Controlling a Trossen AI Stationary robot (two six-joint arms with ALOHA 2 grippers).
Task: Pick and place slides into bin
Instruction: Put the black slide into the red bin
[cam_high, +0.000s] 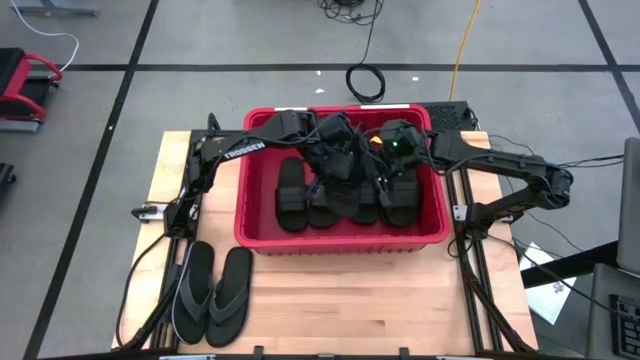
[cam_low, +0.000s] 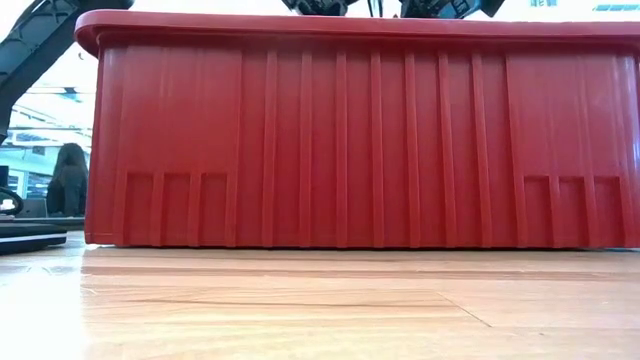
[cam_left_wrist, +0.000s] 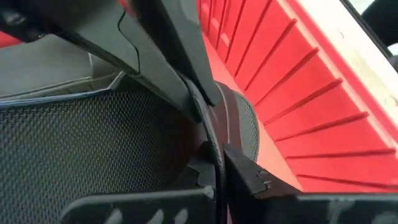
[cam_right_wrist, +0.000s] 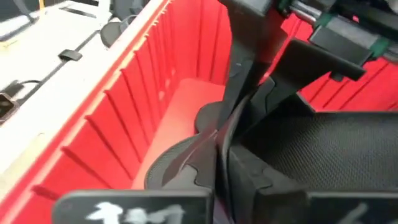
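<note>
Two flip-flops (cam_high: 211, 293) out — four slides (cam_high: 345, 195) binned

Left claw (cam_left_wrist: 214, 155) clamped on a slide's (cam_left_wrist: 93, 143) edge, mesh-textured sole, ribbed red bin wall (cam_left_wrist: 292, 93) beside

We see grey floor (cam_high: 250, 40) with dark tape lines (cam_high: 300, 68) crossing. Light wooden table top (cam_high: 340, 300) in middle. Black cable coil (cam_high: 366, 82) and yellow cable (cam_high: 465, 40) lie on floor behind table. Red-black cart (cam_high: 25, 85) at left edge. In low view, bright windows (cam_low: 40, 110), person with dark hair (cam_low: 68, 180).
</note>
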